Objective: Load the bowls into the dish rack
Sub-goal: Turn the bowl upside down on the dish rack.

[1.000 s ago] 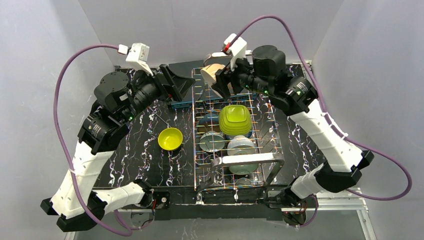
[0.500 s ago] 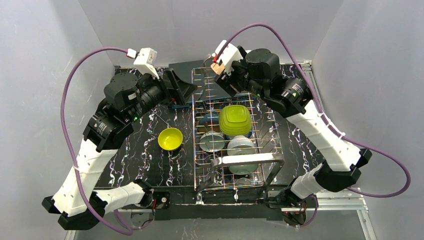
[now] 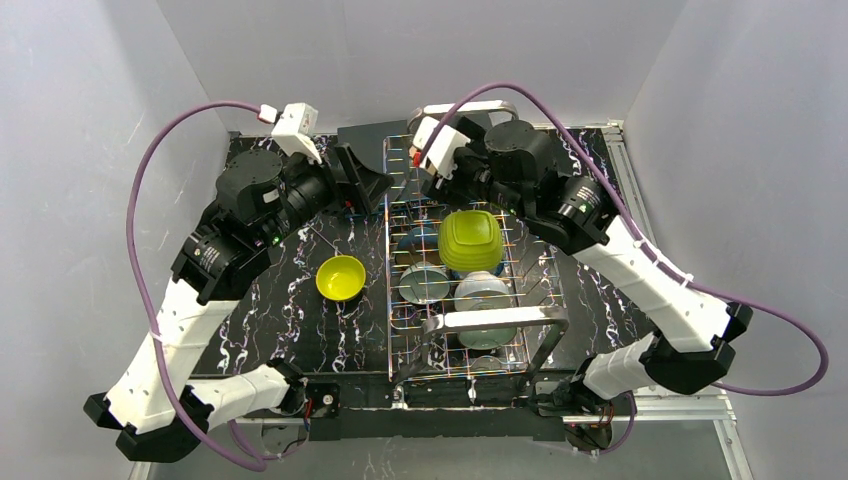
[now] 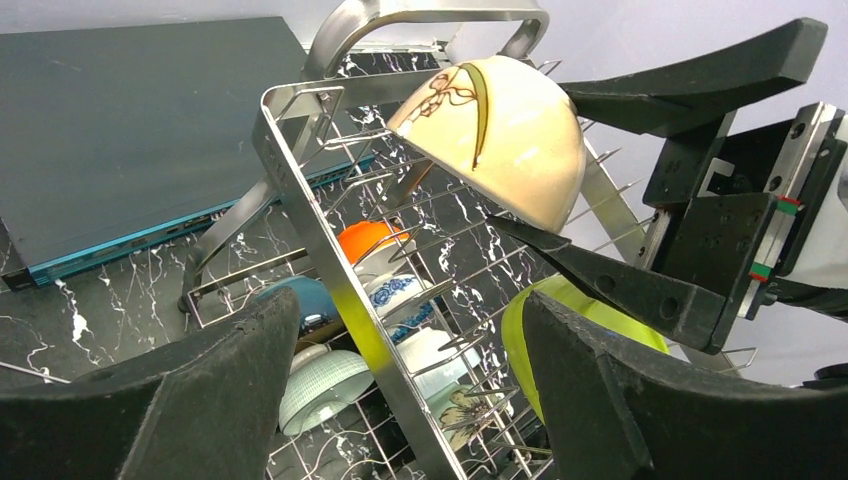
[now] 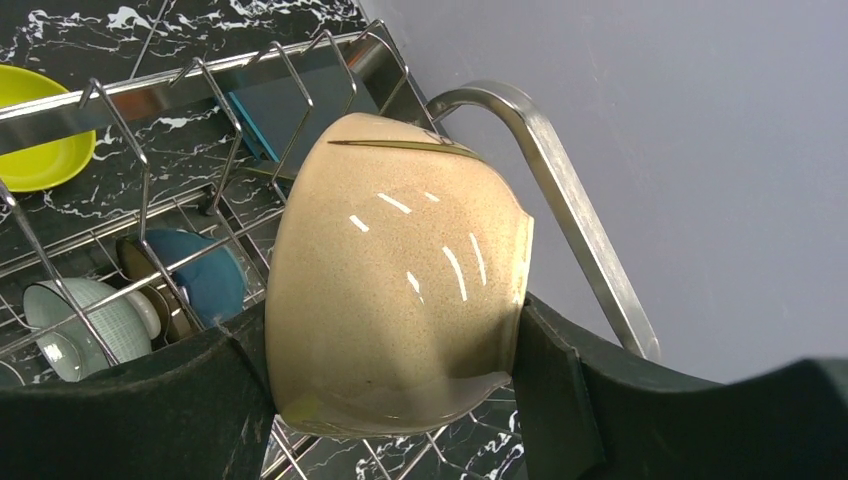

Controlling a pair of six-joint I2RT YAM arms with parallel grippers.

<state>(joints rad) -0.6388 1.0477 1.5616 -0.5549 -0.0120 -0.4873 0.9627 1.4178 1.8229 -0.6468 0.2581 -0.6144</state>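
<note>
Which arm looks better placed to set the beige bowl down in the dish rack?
Right: the right tool grips the beige bowl over the far end of the dish rack; the left tool is open and empty, beside it.

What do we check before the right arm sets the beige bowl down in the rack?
1. Grip: right end effector clamps beige bowl on both sides - ok.
2. Bowl above far end of rack - ok.
3. Free slot beneath bowl - cannot tell, arm hides it.
4. Left end effector open, empty, beside rack - ok.
5. All bowls loaded - not ok; yellow bowl sits on table.
</note>
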